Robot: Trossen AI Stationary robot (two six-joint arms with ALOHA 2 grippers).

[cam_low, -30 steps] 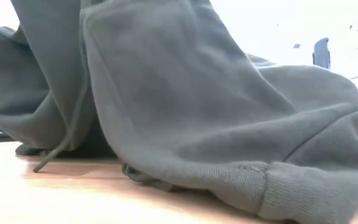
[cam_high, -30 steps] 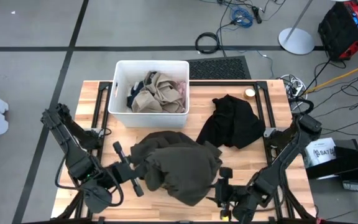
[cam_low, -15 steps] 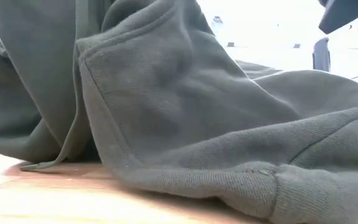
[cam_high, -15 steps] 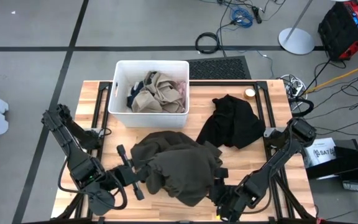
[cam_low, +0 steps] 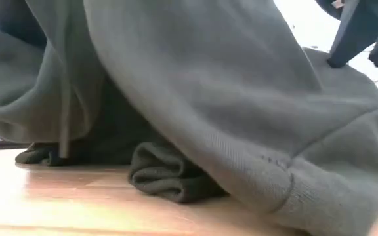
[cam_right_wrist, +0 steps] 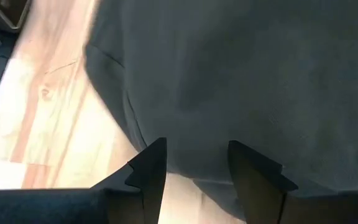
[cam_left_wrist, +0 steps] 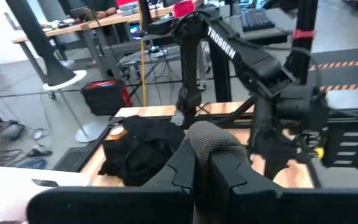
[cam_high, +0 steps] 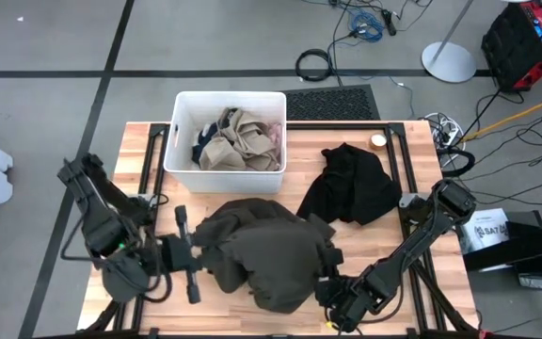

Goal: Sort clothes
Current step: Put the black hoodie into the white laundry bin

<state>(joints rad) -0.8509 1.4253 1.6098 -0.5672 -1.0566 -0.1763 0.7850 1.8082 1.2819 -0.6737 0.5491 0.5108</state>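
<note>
The dark olive green garment (cam_high: 266, 254) is lying in a bunched heap on the wooden counter (cam_high: 139, 141), directly in front of the white bin (cam_high: 226, 129), on the side toward the arms. Part of it is being held off the wood, and a folded edge (cam_low: 169, 174) is resting on the counter beneath the draped cloth in the low view.

The left gripper (cam_high: 193, 252) is being held at the heap's left edge, in front of the bin's left corner. Its fingers (cam_left_wrist: 185, 165) are closed together on a fold of the olive fabric, which is bulging out between their tips in the left wrist view.

The right gripper (cam_high: 332, 287) is being held at the heap's front right edge, farther from the bin. Its fingers (cam_right_wrist: 151, 165) are standing apart with the olive cloth just ahead of them and nothing clamped between them.

The black garment (cam_high: 351, 184) is lying crumpled on the counter to the right of the bin, just beside the olive heap. Tan khaki (cam_high: 233, 141), navy blue (cam_high: 203, 146) and pale pink (cam_high: 273, 132) clothes are lying piled inside the bin.
</note>
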